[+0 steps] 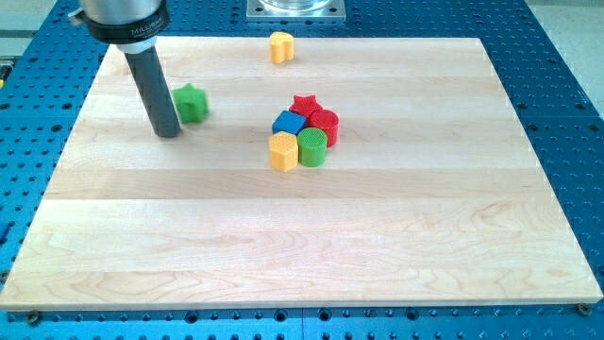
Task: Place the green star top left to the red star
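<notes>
dark rod first: the tool is a plain pusher with nothing to open or close, so it grasps nothing. my tip [166,134] rests on the wooden surface [302,246] just to the view's left of the green star [192,102], close beside it; whether they touch i cannot tell. the red star [304,104] lies well off to the view's right, at the top of a tight cluster with a blue block [288,123], a red cylinder [325,124], a green cylinder [312,146] and a yellow block [282,150]. another yellow block [280,46] sits near the view's top. i judge the pushing step is starting: the next move calls for a steady shove rightward, stopping up-left of the red star without disturbing the cluster. no containers are present.
</notes>
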Motion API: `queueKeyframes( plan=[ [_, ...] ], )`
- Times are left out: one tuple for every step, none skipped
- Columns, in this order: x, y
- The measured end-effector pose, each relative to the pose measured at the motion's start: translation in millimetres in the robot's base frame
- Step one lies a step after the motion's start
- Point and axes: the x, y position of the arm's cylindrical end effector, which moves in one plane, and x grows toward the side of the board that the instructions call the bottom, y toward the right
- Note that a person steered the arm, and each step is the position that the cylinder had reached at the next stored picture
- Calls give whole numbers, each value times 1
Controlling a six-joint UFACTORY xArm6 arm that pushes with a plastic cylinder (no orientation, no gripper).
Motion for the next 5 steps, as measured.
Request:
queueKeyframes(
  plan=[
    [-24, -21],
    [-39, 43],
    [-31, 104],
    [-52, 109],
    [-95, 130]
  ],
)
